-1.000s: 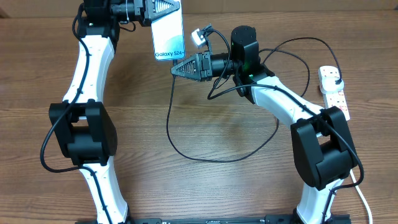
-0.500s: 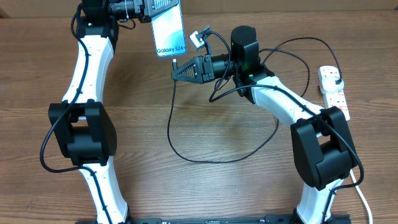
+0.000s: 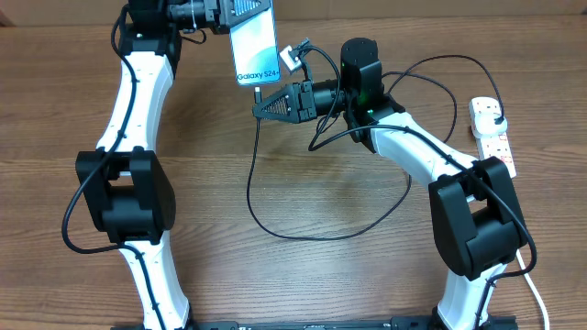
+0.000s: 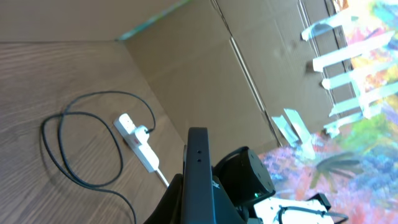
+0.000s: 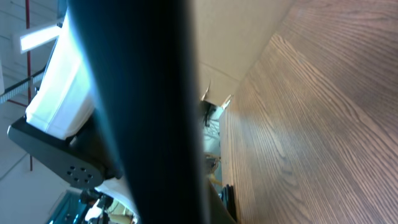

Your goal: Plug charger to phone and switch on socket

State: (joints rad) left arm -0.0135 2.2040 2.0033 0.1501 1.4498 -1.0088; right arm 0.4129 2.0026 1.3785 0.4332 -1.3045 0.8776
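Our left end effector (image 3: pixel 249 9) grips the phone (image 3: pixel 256 48), our right end effector (image 3: pixel 260 100) pinches the charger (image 3: pixel 316 237) at its 6 o'clock edge — we risk jamming a misaligned tip

A brown wood-grain table (image 3: pixel 303 275) lies beneath the left claw (image 3: pixel 257 9); beyond it stands a plain cardboard wall (image 4: pixel 205 68).

phone (image 3: pixel 254 46) top end cut off by overhead's upper edge, left gripper (image 3: pixel 248 7) fingertips likewise, charger (image 3: pixel 249 188) tip just below phone too small to resolve, socket (image 3: pixel 492 128) far right of phone, switches unreadable, near end under right arm (image 3: pixel 472 206), right wrist view mostly blurred dark band (image 5: pixel 143 106), unidentifiable
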